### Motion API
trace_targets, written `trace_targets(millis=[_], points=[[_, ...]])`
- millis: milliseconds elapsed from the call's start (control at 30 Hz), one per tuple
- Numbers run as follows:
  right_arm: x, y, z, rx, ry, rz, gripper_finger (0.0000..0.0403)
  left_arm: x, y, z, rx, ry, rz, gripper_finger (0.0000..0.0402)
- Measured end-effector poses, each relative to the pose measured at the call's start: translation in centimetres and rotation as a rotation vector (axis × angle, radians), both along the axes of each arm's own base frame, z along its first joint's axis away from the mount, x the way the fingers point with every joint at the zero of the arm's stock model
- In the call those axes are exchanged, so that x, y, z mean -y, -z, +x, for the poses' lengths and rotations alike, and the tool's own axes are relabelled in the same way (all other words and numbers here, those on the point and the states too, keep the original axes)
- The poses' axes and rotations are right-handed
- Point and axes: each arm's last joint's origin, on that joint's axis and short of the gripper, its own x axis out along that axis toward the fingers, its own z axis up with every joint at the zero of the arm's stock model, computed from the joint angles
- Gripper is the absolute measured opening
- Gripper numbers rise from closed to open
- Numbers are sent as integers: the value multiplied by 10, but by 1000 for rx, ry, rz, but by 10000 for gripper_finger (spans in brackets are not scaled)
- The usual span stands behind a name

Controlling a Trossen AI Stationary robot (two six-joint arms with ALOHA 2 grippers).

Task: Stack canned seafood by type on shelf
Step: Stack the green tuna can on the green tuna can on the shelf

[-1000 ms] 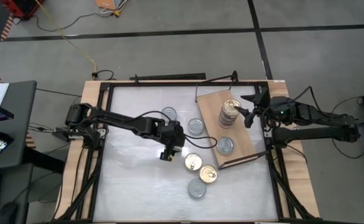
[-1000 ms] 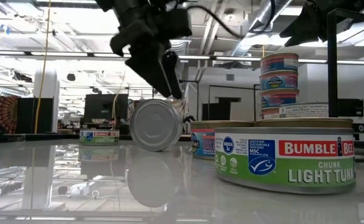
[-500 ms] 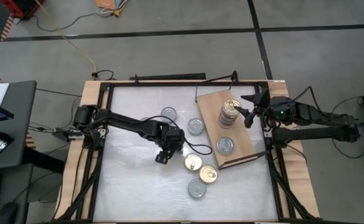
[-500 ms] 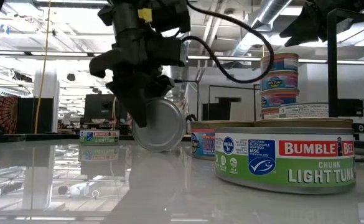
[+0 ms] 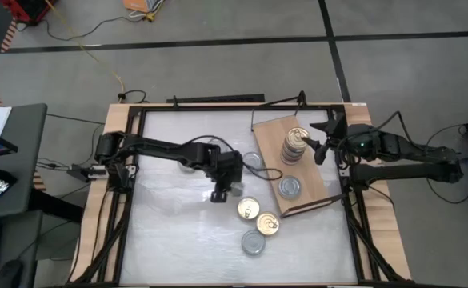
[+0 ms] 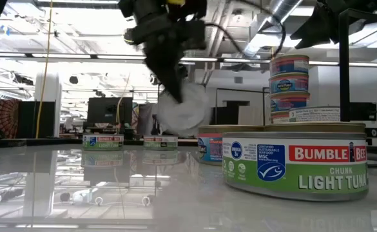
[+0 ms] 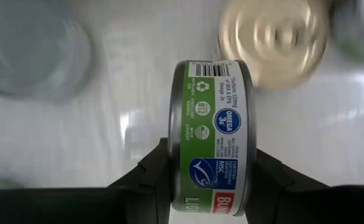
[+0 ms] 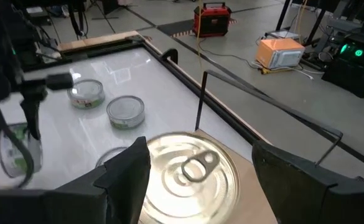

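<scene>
held tin point(image 6: 183, 106) motion-blurred, front tin point(image 6: 296, 164) wholly in view

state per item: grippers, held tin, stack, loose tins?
left gripper: shut on held tin, above the table
held tin: on edge, lifted
right gripper: open, beside the stack
stack: upright on the shelf, gold lid on top
single tin: flat on the shelf
two gold-lid tins: flat on the table

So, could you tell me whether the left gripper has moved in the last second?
Yes. The left gripper, shut on a tin, has shifted toward the shelf, nearer the gold-lidded tin.
</scene>
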Motion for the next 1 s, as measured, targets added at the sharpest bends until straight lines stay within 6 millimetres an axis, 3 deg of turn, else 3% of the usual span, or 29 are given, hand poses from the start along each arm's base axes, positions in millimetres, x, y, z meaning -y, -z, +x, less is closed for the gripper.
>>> trace_targets(millis=[267, 467, 867, 1000], points=[[-2, -1, -17, 17, 0, -2, 306, -18, -23, 27, 337, -179, -162, 131], [-4, -5, -31, 76, 2, -5, 306, -26, -37, 48, 574, -256, -401, 137], [-4, -5, -35, 73, 3, -3, 306, -28, 16, 90, 705, -316, -627, 138], [-4, -5, -35, 71, 1, -6, 306, -29, 21, 96, 742, -341, -722, 139]])
